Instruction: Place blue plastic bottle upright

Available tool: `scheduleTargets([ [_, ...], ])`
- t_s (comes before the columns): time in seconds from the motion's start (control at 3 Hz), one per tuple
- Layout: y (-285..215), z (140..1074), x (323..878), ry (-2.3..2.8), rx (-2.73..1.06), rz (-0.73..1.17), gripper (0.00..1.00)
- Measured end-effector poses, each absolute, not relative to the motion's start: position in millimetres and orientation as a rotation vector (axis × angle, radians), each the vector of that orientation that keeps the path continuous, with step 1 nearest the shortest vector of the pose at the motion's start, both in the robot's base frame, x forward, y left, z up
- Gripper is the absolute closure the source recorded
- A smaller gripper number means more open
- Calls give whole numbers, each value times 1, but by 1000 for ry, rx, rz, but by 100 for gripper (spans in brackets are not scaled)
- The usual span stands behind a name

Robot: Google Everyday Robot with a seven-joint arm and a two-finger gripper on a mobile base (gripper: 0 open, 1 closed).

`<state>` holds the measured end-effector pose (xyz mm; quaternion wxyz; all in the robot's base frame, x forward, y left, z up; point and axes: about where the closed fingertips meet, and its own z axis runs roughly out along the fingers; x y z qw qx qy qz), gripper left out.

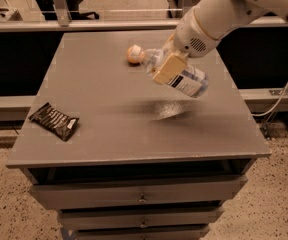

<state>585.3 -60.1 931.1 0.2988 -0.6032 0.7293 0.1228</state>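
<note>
The blue plastic bottle (191,83) is clear, with a pale blue-white label. It hangs in the air above the grey table (109,134), lying tilted with its neck pointing up and left and its base down and right. My gripper (167,70) comes in from the upper right on a white arm and is shut around the bottle's middle. One tan finger (169,66) shows across the front of the bottle. The bottle's shadow lies on the table below it.
An orange ball (132,54) sits on the table's far side, just behind the bottle's neck end. A black snack bag (54,120) lies near the table's front left. Drawers are below the tabletop. A cable hangs at the right.
</note>
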Motion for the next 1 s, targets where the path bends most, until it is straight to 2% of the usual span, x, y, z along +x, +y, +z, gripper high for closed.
scheduleTargets([
  [0.67, -38, 956, 579, 1577, -1357, 690, 100],
  [1.0, -39, 967, 578, 1473, -1245, 797, 100],
])
